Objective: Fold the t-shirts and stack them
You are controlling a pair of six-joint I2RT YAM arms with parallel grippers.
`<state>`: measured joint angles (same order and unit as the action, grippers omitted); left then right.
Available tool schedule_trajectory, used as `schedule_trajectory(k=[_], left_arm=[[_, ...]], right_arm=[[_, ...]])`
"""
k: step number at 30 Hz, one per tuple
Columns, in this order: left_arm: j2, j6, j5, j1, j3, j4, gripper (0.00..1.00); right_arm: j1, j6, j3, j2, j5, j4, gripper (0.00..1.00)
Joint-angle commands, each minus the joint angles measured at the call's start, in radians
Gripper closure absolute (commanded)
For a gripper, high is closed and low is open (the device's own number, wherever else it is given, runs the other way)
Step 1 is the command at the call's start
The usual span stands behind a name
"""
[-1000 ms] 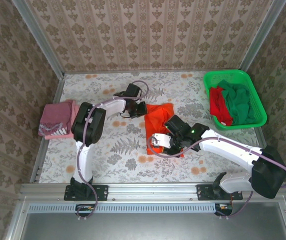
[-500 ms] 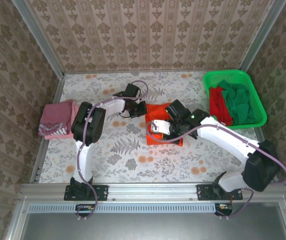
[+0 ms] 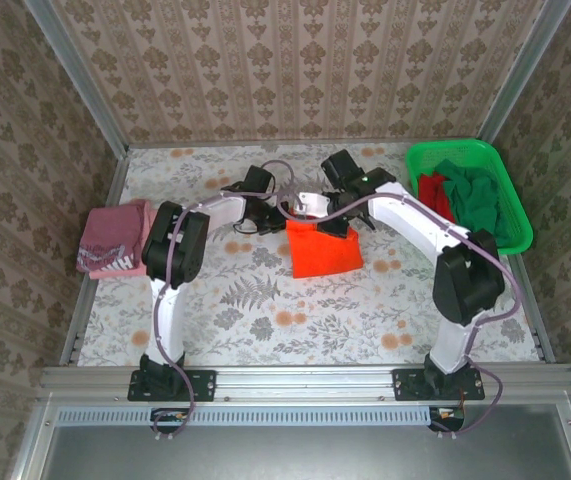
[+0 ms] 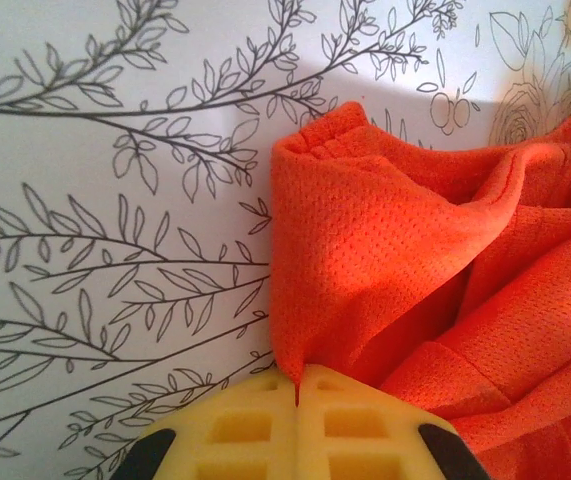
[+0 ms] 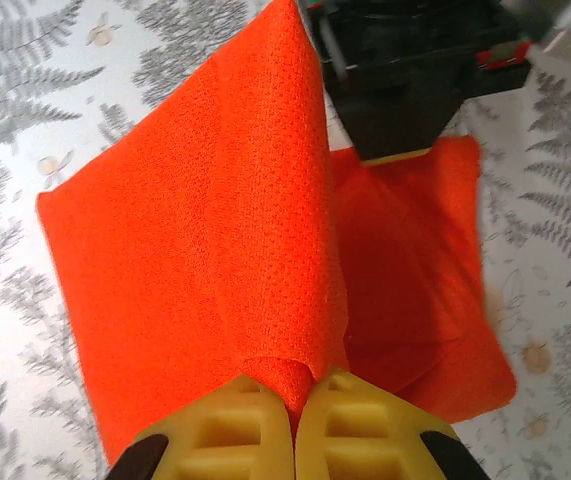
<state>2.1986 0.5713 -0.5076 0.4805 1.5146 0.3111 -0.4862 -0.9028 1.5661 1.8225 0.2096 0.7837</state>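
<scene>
The orange t-shirt (image 3: pixel 323 250) is lying in the middle of the table (image 3: pixel 215 310), already down to a smallish rectangle, with its far edge pinched up off the surface. Both tools are on that edge. The left gripper (image 4: pixel 297 385) is clamped tight on a bunched corner of the orange cloth, and the right gripper (image 5: pixel 293 400) is closed on a raised fold of the same shirt, just beside the other one.

My guess is they're partway through folding this one, so it doesn't count as finished.

The maroon t-shirt (image 3: pixel 115 238) sits on top of the pink one well apart at the left edge of the table and both look folded to me, so I'd call those two done. The red t-shirt (image 3: pixel 433 212) and the dark green t-shirt (image 3: pixel 485 205) are crumpled together in the green basket (image 3: pixel 445 150) on the right, not touched yet. A stack has been started on the left.

The count is five shirts (one of each colour), one basket and two arms. So roughly two done, one in progress and two to go.
</scene>
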Motion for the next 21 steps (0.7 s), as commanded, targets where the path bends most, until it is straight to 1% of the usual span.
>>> schedule_trajectory(k=[1,11,21], left_arm=[[0.110,-0.037,0.031,0.004,-0.022,0.048,1.00],[0.142,-0.037,-0.001,-0.005,-0.001,0.054,1.00],[0.150,-0.030,-0.008,-0.008,0.009,0.064,1.00]], right_arm=[[0.016,-0.020,0.080,0.053,-0.013,0.017,1.00],[0.059,0.007,0.181,0.178,-0.079,-0.022,1.00],[0.075,0.016,0.230,0.279,-0.080,-0.092,1.00]])
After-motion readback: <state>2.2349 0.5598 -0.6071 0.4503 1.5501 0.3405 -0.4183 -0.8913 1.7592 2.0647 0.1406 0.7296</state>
